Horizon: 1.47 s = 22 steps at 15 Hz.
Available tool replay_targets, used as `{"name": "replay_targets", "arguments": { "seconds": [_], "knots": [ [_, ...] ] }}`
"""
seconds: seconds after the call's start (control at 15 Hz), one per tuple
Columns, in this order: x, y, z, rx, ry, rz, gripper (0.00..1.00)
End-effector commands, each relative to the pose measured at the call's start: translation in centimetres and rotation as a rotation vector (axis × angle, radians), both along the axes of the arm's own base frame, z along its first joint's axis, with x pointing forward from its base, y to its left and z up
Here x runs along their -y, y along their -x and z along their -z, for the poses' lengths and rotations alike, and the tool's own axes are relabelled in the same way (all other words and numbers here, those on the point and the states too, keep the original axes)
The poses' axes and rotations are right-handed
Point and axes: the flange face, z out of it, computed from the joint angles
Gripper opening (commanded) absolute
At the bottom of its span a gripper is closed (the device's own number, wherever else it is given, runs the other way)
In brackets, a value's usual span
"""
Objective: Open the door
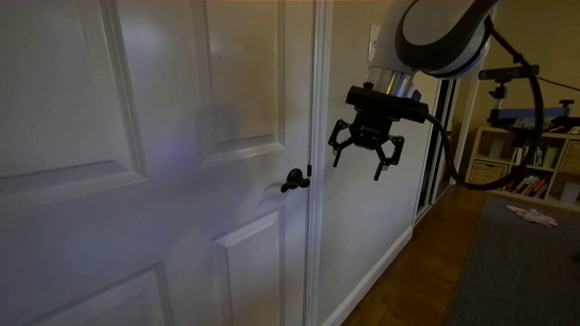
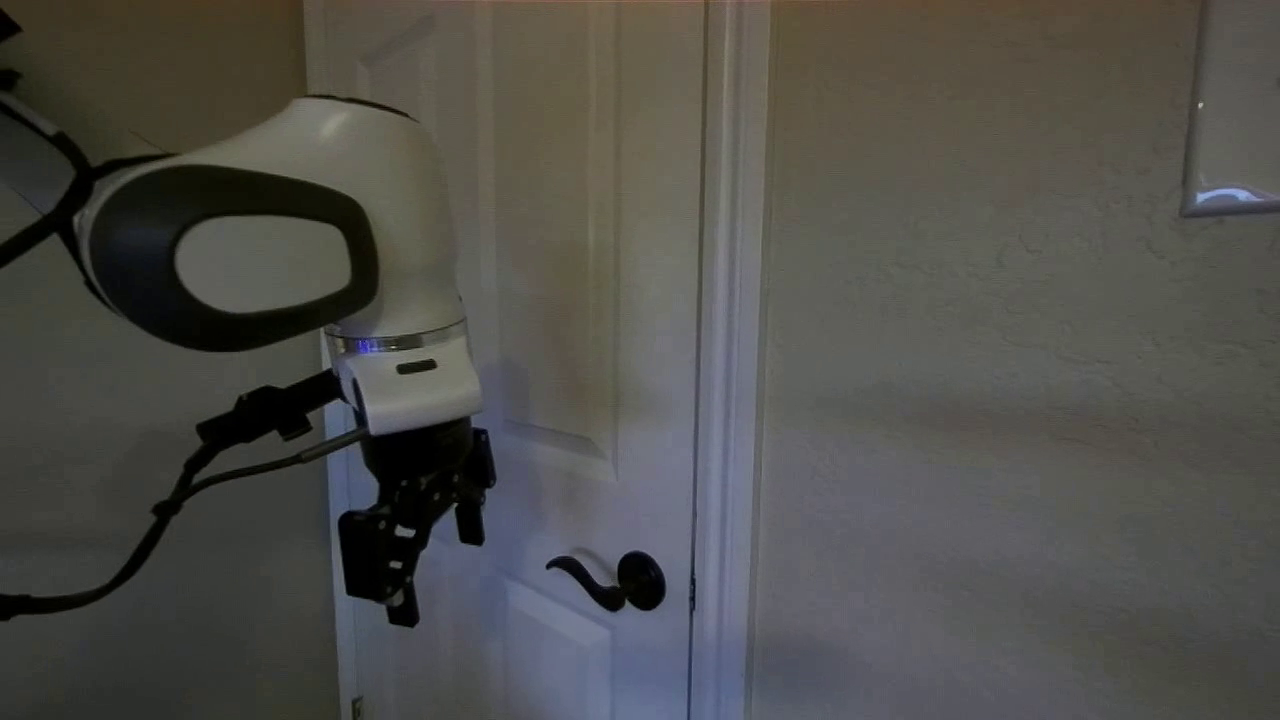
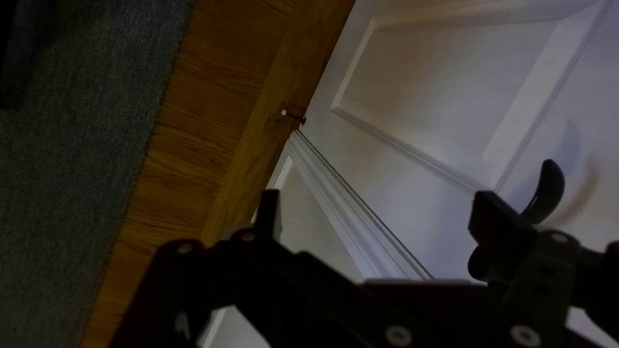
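Two fingers (image 1: 378, 173) of the claw (image 1: 356, 170) hang spread and empty, apart from the lever handle (image 2: 638, 582), presumably ready to hook it; the door (image 1: 172, 194) stands closed in its frame (image 2: 735, 350), handle near its edge, likely for leverage.

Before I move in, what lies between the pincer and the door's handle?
Nothing shows between the pincer and the black lever handle; the gap looks bare in both exterior views. In an exterior view, only the door stands behind it.
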Motion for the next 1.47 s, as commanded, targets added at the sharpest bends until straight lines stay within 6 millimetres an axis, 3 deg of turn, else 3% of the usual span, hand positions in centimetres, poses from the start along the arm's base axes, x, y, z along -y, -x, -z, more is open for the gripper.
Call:
{"name": "replay_targets", "arguments": {
  "seconds": [0.0,0.27,1.07,1.4],
  "knots": [
    [0.0,0.0,0.0,-0.002,0.000,-0.001,1.00],
    [-0.1,0.0,-0.2,0.001,0.000,-0.003,1.00],
    [-2.0,-7.7,5.3,0.075,-0.021,0.177,1.00],
    [-2.7,-9.7,7.1,0.152,-0.033,0.231,1.00]
  ]
}}
